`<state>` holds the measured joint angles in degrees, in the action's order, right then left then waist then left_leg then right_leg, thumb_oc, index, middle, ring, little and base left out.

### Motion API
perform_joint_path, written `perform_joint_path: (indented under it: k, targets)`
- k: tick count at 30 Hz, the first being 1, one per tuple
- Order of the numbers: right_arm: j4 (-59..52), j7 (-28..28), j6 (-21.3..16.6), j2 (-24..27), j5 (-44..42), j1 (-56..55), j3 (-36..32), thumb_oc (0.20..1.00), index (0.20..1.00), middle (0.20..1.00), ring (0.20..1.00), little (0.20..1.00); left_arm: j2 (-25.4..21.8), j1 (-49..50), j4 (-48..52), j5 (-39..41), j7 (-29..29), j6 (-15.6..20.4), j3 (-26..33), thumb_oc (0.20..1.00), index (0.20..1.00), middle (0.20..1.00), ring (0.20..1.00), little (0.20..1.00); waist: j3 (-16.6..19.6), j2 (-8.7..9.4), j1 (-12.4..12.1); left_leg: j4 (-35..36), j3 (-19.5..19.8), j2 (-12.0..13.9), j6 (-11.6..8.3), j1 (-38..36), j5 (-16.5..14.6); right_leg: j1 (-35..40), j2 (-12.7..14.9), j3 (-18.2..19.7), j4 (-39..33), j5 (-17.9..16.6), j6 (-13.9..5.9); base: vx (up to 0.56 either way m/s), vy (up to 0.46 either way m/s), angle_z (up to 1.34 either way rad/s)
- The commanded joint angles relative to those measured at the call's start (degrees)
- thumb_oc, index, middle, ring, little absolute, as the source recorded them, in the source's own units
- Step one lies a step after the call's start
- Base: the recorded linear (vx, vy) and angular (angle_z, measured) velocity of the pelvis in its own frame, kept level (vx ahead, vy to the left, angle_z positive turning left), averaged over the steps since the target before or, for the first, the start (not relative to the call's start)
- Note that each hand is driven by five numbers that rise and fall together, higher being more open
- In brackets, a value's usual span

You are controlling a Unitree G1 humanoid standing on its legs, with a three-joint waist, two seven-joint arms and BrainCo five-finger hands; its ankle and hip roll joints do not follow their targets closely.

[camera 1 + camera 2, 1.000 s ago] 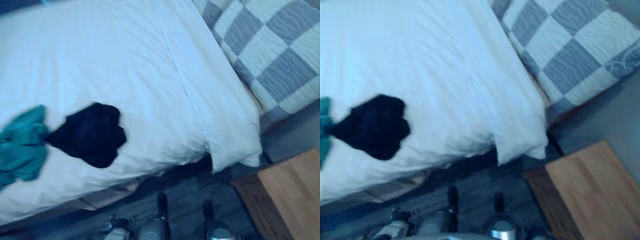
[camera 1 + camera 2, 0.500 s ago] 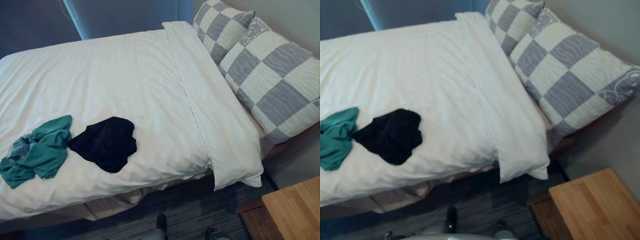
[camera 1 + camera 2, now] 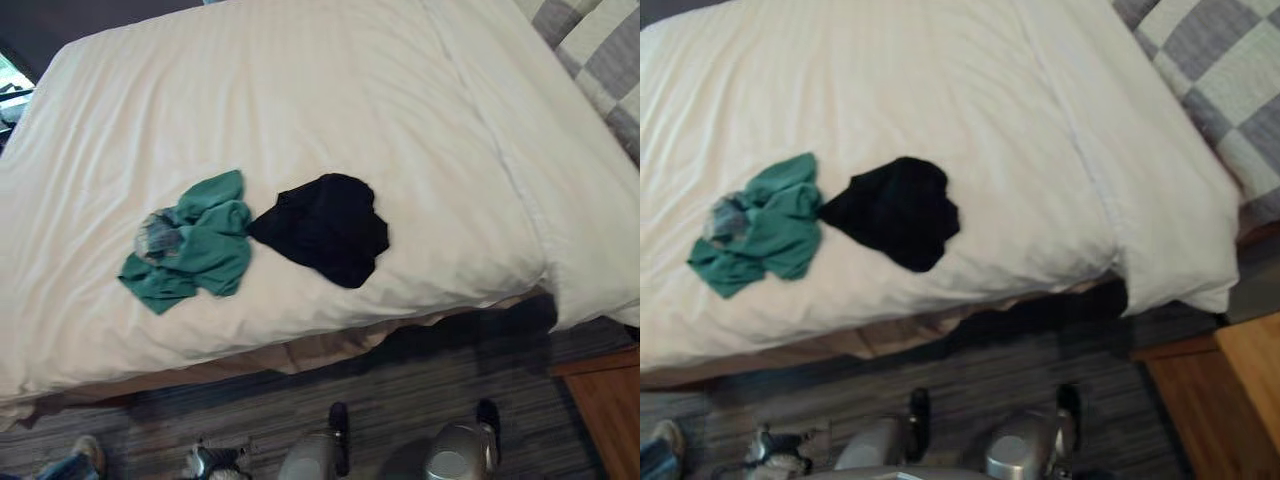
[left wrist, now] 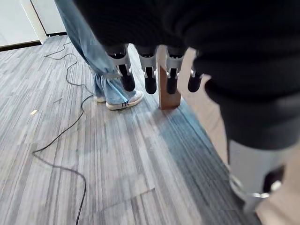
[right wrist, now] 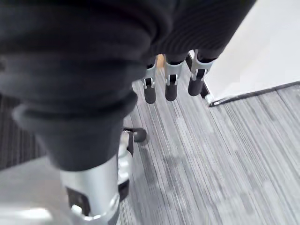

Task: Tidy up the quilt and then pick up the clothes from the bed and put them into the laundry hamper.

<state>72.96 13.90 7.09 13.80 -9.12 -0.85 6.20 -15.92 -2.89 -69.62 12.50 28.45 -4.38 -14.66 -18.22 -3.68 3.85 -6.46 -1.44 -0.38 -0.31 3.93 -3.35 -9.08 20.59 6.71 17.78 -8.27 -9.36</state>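
Closest in, both hands hang low over the grey striped plank floor beside the bed: the left hand in its own wrist view has its dark-tipped fingers relaxed and pointing down with nothing between them, and the right hand in its wrist view looks the same, loose and empty. Near the left hand a person in blue jeans and pale shoes stands by a wooden post. Next out is the near edge of the bed, where the white quilt drapes over a beige layer showing below its hem. On the quilt, near that edge, lie the two garments: a crumpled teal shirt with a greyish patch in its folds, and touching it on the robot's right a bunched black garment. Farther right the quilt's folded corner hangs past the mattress beside a wooden bedside stand, and at the far right sit the grey-and-white checked pillows. No hamper can be seen. The quilt looks largely smooth, so picking up the clothes seems the likely next job. The risks I would judge: curling fingers into the soft cover along with a garment and dragging the quilt out of order, taking only one layer of the bunched black piece so it slips free, or catching both touching garments unevenly and dropping one on the floor.
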Motion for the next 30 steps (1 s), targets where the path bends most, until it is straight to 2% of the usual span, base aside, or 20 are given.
perform_joint_path:
  k: [1, 2, 3, 4, 5, 6, 7, 8, 11, 13, 14, 16, 18, 20, 23, 24, 26, 27, 29, 30]
  targets:
    - [-2.3, 2.1, -2.3, 2.3, -0.8, 1.6, 4.1, 1.000, 1.000, 1.000, 1.000, 1.000, -2.2, 2.6, 0.1, -0.1, -2.5, -5.2, 3.1, 1.000, 1.000, 1.000, 1.000, 1.000, 1.8, 0.93, 2.0, 3.8, 4.3, 3.2, -1.12, -1.3, 2.5, -1.6, -12.2, -2.3, -2.7, 5.9, -0.16, -0.06, 0.264, 0.09]
    - [-2.8, 1.2, -2.5, 2.3, 0.2, 2.3, 5.0, 1.000, 1.000, 1.000, 1.000, 1.000, -1.8, 2.4, -0.3, 0.8, -2.3, -5.0, 3.2, 1.000, 1.000, 1.000, 1.000, 1.000, 1.8, 1.32, 2.4, 4.6, 2.8, 2.4, -0.88, -1.9, 2.3, -3.0, -15.6, -4.9, -2.6, 7.0, 0.35, -0.04, 0.133, 0.05]
    - [-2.8, 1.2, -2.5, 2.3, 0.2, 2.3, 5.0, 1.000, 1.000, 1.000, 1.000, 1.000, -1.8, 2.4, -0.3, 0.8, -2.3, -5.0, 3.2, 1.000, 1.000, 1.000, 1.000, 1.000, 1.7, 1.33, 2.4, 4.6, 2.8, 2.5, -0.89, -2.0, 2.2, -2.9, -15.6, -4.9, -2.4, 7.2, 0.36, -0.09, 0.184, -0.10]
    - [-3.7, -0.6, -1.8, 2.2, -0.6, 2.7, 5.7, 1.000, 1.000, 1.000, 1.000, 1.000, -0.3, 1.6, -0.3, 2.7, 0.4, -2.6, 3.2, 1.000, 1.000, 1.000, 1.000, 1.000, 1.5, 2.72, 3.6, 3.0, -0.3, -0.1, 0.39, -2.1, -0.2, -5.6, -18.7, -6.6, -2.8, 7.0, 0.97, -0.06, 0.083, -0.03]
    - [-4.0, -1.7, -0.9, 2.1, -0.3, 2.4, 5.7, 1.000, 1.000, 1.000, 1.000, 1.000, 0.2, 1.3, -0.1, 4.4, 2.1, -1.9, 3.0, 1.000, 1.000, 1.000, 1.000, 1.000, 1.6, 3.16, 4.1, 1.6, -1.0, -0.7, 0.81, -1.7, -1.2, -5.4, -19.0, -6.5, -3.5, 7.5, 1.30, -0.13, 0.094, 0.04]
    - [-3.8, -2.8, -0.9, 1.9, 1.4, 1.6, 6.8, 1.000, 1.000, 1.000, 1.000, 1.000, 1.7, 0.0, 0.0, 5.0, 3.4, 0.0, 2.2, 1.000, 1.000, 1.000, 1.000, 1.000, 1.8, 4.31, 5.1, -5.3, -3.4, -1.5, 1.24, 1.5, -3.3, -4.2, -19.2, -6.1, -4.7, 8.3, 3.02, -0.11, 0.100, 1.00]
    - [-2.7, -0.1, -1.4, 1.5, 2.7, 1.5, 8.0, 1.000, 1.000, 1.000, 1.000, 1.000, 3.3, -0.5, 0.3, -2.3, 4.6, 1.7, 2.0, 1.000, 1.000, 1.000, 1.000, 1.000, 0.6, 4.73, 4.1, -15.0, -5.0, -1.8, 0.96, 6.1, -5.1, -3.7, -17.3, -7.7, -4.2, 8.6, 4.38, -0.13, 0.143, 1.21]
    - [-2.0, 0.8, -1.4, 1.4, -0.7, 1.8, 8.5, 1.000, 1.000, 1.000, 1.000, 1.000, 3.8, -0.4, 0.5, -0.5, 6.0, 1.7, 1.3, 1.000, 1.000, 1.000, 1.000, 1.000, -0.1, 4.74, 3.7, -17.4, -5.0, 0.2, 0.41, 7.6, -3.7, -3.4, -16.3, -8.6, -4.2, 8.5, 4.77, -0.07, 0.172, 1.46]
    - [-1.9, -0.2, -1.7, 1.5, -5.9, 2.1, 6.1, 1.000, 1.000, 1.000, 1.000, 1.000, 3.5, 1.0, 1.0, 5.3, 7.7, 1.5, 0.7, 1.000, 1.000, 1.000, 1.000, 1.000, 0.4, 4.44, 3.9, -12.3, -5.5, 5.3, -1.08, 5.0, 0.2, -1.3, -15.4, -8.3, -7.0, 7.5, 4.07, 0.07, 0.257, 0.41]
    - [-2.0, 0.9, -2.2, 1.6, -2.9, 2.0, 4.7, 1.000, 1.000, 1.000, 1.000, 1.000, 3.4, 2.1, -0.4, 6.9, 7.3, 1.3, 2.6, 1.000, 1.000, 1.000, 1.000, 1.000, 2.4, 3.90, 4.4, -3.1, -5.8, 10.5, -2.94, 0.8, 4.5, 0.1, -14.4, -7.1, -9.7, 6.4, 3.04, 0.22, 0.483, 0.38]
    - [-1.6, 1.0, -2.7, 2.0, -1.0, 1.5, 4.0, 1.000, 1.000, 1.000, 1.000, 1.000, 3.9, 3.0, -1.3, 6.9, 7.8, 1.2, 4.4, 1.000, 1.000, 1.000, 1.000, 1.000, 3.6, 3.65, 4.4, 2.9, -4.1, 13.8, -4.34, -1.6, 6.4, 0.9, -13.7, -4.9, -11.4, 6.0, 2.40, 0.24, 0.483, 0.07]
    - [-1.1, 1.2, -2.7, 2.2, -0.9, 1.5, 3.9, 1.000, 1.000, 1.000, 1.000, 1.000, 4.1, 3.6, -1.8, 4.3, 9.0, 1.2, 5.1, 1.000, 1.000, 1.000, 1.000, 1.000, 4.1, 3.55, 4.0, 5.2, -1.9, 15.0, -5.19, -2.5, 7.2, 1.7, -13.4, -3.1, -11.9, 6.1, 1.96, 0.18, 0.367, -0.03]
    - [0.0, 2.7, -3.7, 2.7, -2.5, 2.3, 3.7, 1.000, 1.000, 1.000, 1.000, 1.000, 3.6, 4.7, -2.6, -2.4, 9.4, 2.4, 5.9, 1.000, 1.000, 1.000, 1.000, 1.000, 4.6, 3.44, 2.7, 6.5, 2.6, 16.0, -6.19, -2.8, 7.6, 2.6, -12.9, 0.1, -11.9, 6.5, 1.09, 0.15, 0.499, -0.22]
    - [-0.3, 2.9, -4.0, 3.5, -2.8, 2.8, 3.4, 1.000, 1.000, 1.000, 1.000, 1.000, 3.1, 4.7, -2.2, -6.8, 10.6, 2.9, 5.3, 1.000, 1.000, 1.000, 1.000, 1.000, 4.5, 3.28, 2.1, 5.8, 5.5, 15.2, -6.18, -2.2, 6.7, 2.9, -12.2, 2.6, -11.8, 6.7, 0.38, 0.07, 0.581, -0.64]
    - [-0.7, 4.7, -5.2, 3.5, -3.7, 2.5, 2.7, 1.000, 1.000, 1.000, 1.000, 1.000, 2.2, 3.0, -1.8, -8.1, 8.0, 2.6, 2.7, 1.000, 1.000, 1.000, 1.000, 1.000, 4.7, 2.46, 3.7, 6.3, 0.6, 15.2, -6.10, -2.6, 6.1, 2.9, -8.3, 1.3, -10.7, 6.8, -1.90, 0.03, 0.621, -0.48]
    - [-1.6, 5.8, -5.2, 3.1, -7.7, 2.1, 2.1, 1.000, 1.000, 1.000, 1.000, 1.000, 1.4, 2.2, -1.9, -8.5, 7.7, 2.8, 1.4, 1.000, 1.000, 1.000, 1.000, 1.000, 4.6, 2.42, 3.8, 5.0, 1.5, 12.6, -5.71, -2.1, 4.9, 2.7, -5.8, 1.4, -9.6, 4.9, -2.84, 0.08, 0.532, 0.34]
    - [-1.9, 5.2, -6.2, 2.5, -10.9, 1.9, 1.7, 1.000, 1.000, 1.000, 1.000, 1.000, 0.8, 2.1, -1.8, -5.3, 7.7, 4.0, 1.1, 1.000, 1.000, 1.000, 1.000, 1.000, 4.4, 2.49, 3.1, 3.5, 2.6, 10.0, -4.88, -2.0, 3.6, 1.7, -4.4, 1.2, -8.0, 3.1, -2.43, 0.07, 0.437, 0.47]
    - [-2.3, 5.2, -7.4, 1.9, -10.2, 1.7, 0.8, 1.000, 1.000, 1.000, 1.000, 1.000, 0.4, 2.3, -1.4, -3.3, 7.9, 5.0, 1.2, 1.000, 1.000, 1.000, 1.000, 1.000, 4.2, 2.43, 2.7, 3.9, 1.4, 9.7, -4.41, -3.0, 3.4, 0.5, -3.8, -0.1, -5.7, 1.7, -2.16, 0.04, 0.436, -0.03]
    - [-2.9, 6.2, -9.8, 0.8, -10.4, 1.7, 1.3, 1.000, 1.000, 1.000, 1.000, 1.000, -0.8, 2.1, -0.4, -1.5, 6.5, 5.8, 1.4, 1.000, 1.000, 1.000, 1.000, 1.000, 4.0, 2.14, 3.1, 5.9, 1.0, 8.8, -3.49, -5.1, 3.2, -1.3, -6.8, 0.2, -4.5, 2.1, -2.05, 0.05, 0.298, -0.40]
    - [-4.1, 7.3, -11.4, 0.0, -14.7, 1.9, 2.4, 1.000, 1.000, 1.000, 1.000, 1.000, -1.2, 1.8, 0.4, -0.9, 6.5, 7.4, 1.5, 1.000, 1.000, 1.000, 1.000, 1.000, 4.3, 2.63, 3.5, 7.3, 1.8, 7.0, -2.44, -6.0, 2.6, -0.8, -10.6, 0.4, -7.2, 3.9, -1.95, 0.08, 0.165, -0.37]
